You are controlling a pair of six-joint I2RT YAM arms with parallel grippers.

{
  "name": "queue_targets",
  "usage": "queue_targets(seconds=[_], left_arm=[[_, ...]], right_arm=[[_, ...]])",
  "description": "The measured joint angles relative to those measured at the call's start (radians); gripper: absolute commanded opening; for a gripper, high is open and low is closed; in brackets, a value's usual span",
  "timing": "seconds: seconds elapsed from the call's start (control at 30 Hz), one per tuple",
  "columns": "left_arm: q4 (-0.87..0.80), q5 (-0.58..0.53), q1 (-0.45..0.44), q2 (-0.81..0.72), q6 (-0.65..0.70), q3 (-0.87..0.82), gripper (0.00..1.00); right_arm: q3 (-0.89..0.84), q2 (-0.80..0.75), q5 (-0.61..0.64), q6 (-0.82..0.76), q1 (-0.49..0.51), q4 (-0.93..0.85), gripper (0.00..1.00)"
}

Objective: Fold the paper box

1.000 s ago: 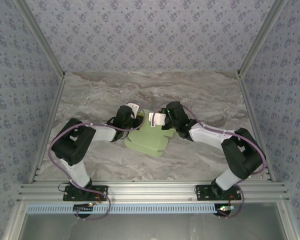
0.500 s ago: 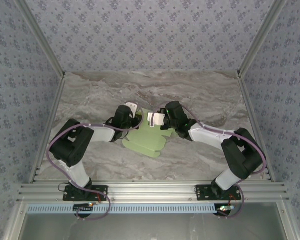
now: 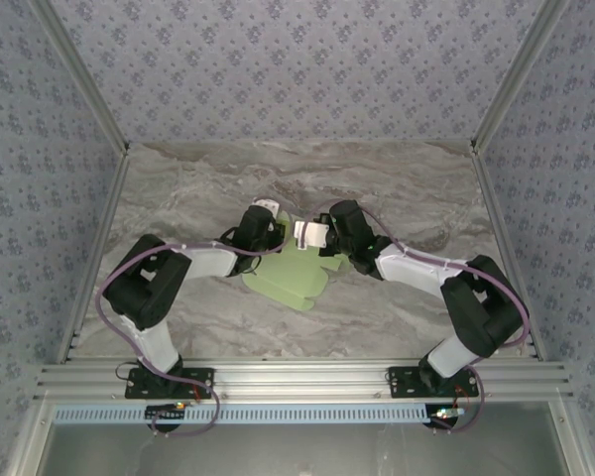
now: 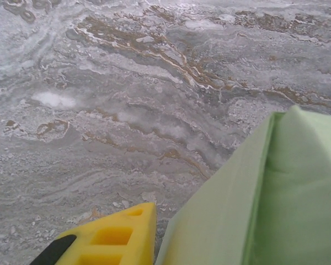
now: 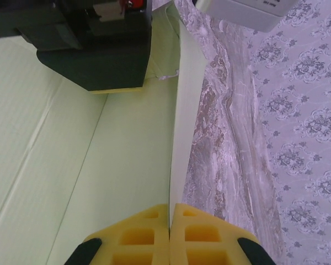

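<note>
The paper box [image 3: 290, 278] is a pale lime-green die-cut card lying mid-table, its far edge lifted between the two arms. My right gripper [image 3: 299, 240] is shut, and in the right wrist view a raised flap of the paper box [image 5: 182, 110] runs edge-on straight into the seam between its yellow pads [image 5: 170, 208]. My left gripper [image 3: 280, 236] meets the same far edge from the left. In the left wrist view one yellow finger [image 4: 118, 236] sits just beside a raised green panel [image 4: 254, 204], which hides the other finger.
The grey marble table [image 3: 178, 198] is walled on three sides by patterned panels [image 3: 297, 69]. The left gripper's black body [image 5: 94, 44] hangs close in front of the right gripper. An aluminium rail [image 3: 297, 379] runs along the near edge.
The left gripper has edged right toward the right gripper and its jaws have narrowed. The card's near scalloped edge has slid slightly left. The right gripper stays shut on the flap.
</note>
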Motion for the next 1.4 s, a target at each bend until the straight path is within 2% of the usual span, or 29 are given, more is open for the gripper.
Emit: queue_targets(seconds=[0.23,0.87,1.13,1.4], left_arm=[[0.032,-0.015,-0.005,-0.005,0.018,-0.019,0.36],[0.071,0.223,0.044,-0.177,0.058,-0.146,0.63],[0.064,0.282,0.048,-0.186,0.06,-0.15,0.62],[0.045,0.303,0.051,-0.186,0.076,-0.164,0.45]], right_arm=[[0.0,-0.019,-0.01,0.006,-0.007,-0.011,0.0],[0.0,-0.037,-0.035,0.006,-0.018,-0.065,0.0],[0.0,-0.037,-0.035,0.006,-0.018,-0.078,0.0],[0.0,-0.037,-0.035,0.006,-0.018,-0.079,0.0]])
